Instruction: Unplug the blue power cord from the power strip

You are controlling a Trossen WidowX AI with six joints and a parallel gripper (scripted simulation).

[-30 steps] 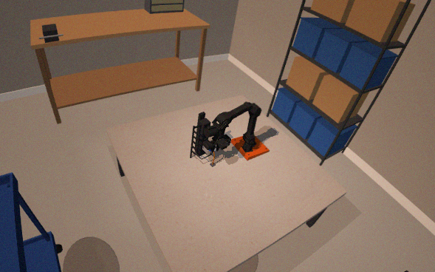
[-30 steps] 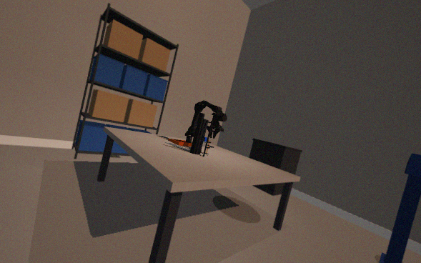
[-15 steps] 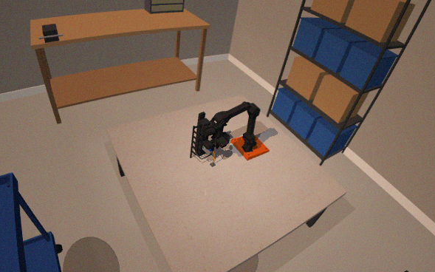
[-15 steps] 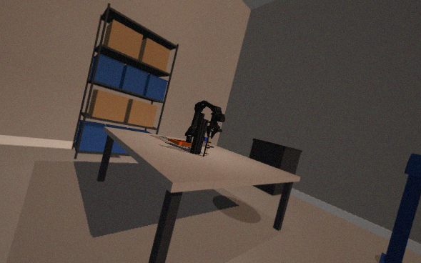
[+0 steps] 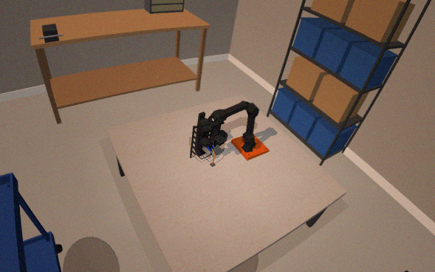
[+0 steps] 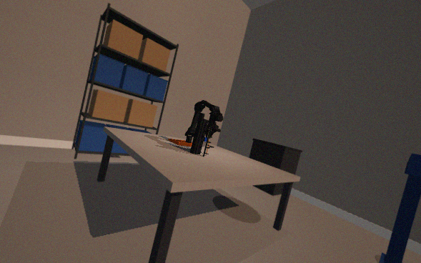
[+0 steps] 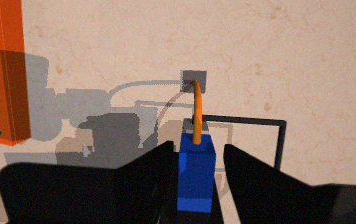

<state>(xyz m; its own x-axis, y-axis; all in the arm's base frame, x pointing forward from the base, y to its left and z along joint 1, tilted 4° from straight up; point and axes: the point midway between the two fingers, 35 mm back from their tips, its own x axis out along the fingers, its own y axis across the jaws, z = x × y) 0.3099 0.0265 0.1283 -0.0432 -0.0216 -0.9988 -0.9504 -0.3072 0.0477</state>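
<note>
Blue plug (image 7: 195, 172): a bright blue rectangular block with an orange cord (image 7: 197, 111) rising from its top end and curving over to a small grey square piece (image 7: 194, 81) lying on the beige table (image 7: 289, 60). In the wrist view, the plug sits directly between the two black fingers of the gripper (image 7: 195, 159), with a narrow gap visible on each side, so the half-spread fingers straddle it without clamping it. A thin black frame (image 7: 278, 135) shows just behind the plug. Only this view shows the plug's shape. From the top view, the plug (image 5: 209, 148) is a tiny blue patch under the bent arm (image 5: 234, 111), beside a black upright power strip (image 5: 196, 142) and near the arm's orange base (image 5: 250, 148). In the exterior view, only a tiny bit of the plug shows beside the power strip.
</note>
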